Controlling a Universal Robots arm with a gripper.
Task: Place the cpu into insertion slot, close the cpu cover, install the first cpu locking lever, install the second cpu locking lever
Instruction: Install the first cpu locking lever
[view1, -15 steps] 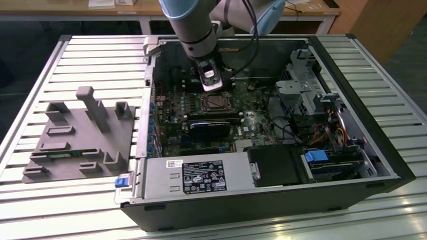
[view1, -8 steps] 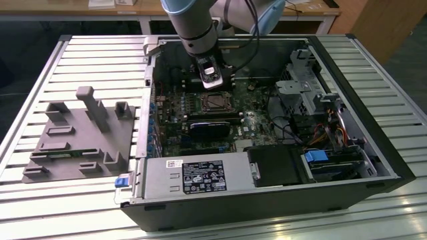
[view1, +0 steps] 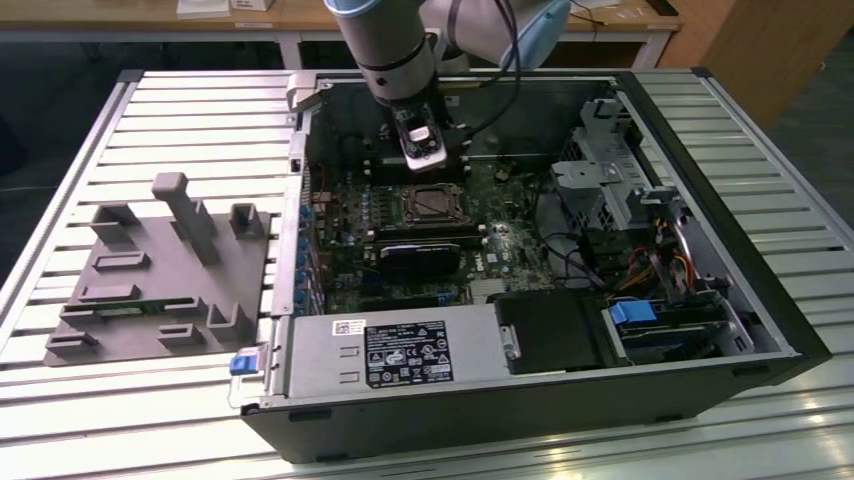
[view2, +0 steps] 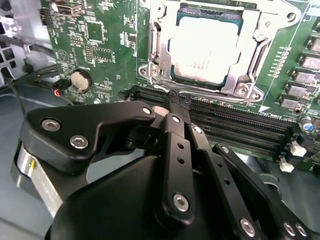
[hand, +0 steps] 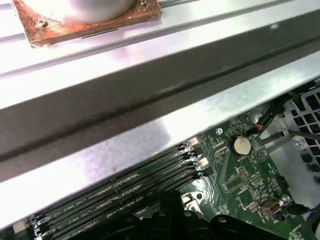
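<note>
**Exterior view:** the gripper (view1: 422, 140) hangs inside the open case (view1: 767, 270), just beside the slot (view1: 403, 204), placed for socket work.

**Second wrist view:** the cpu (view2: 205, 50) lies seated in the slot. The cover (view2: 159, 47) sits flat around it, apparently ready for clamping. The jaws are drawn together with nothing visible between them, tips near the socket's edge.

**First wrist view:** the memory slots (hand: 125, 195) run along the case.

Laboratory setting, as indicated by a slatted aluminium table (view1: 174, 110), an opened computer case (view1: 534, 415), a grey fixture tray (view1: 160, 270) and wooden desks (view1: 641, 20).
</note>
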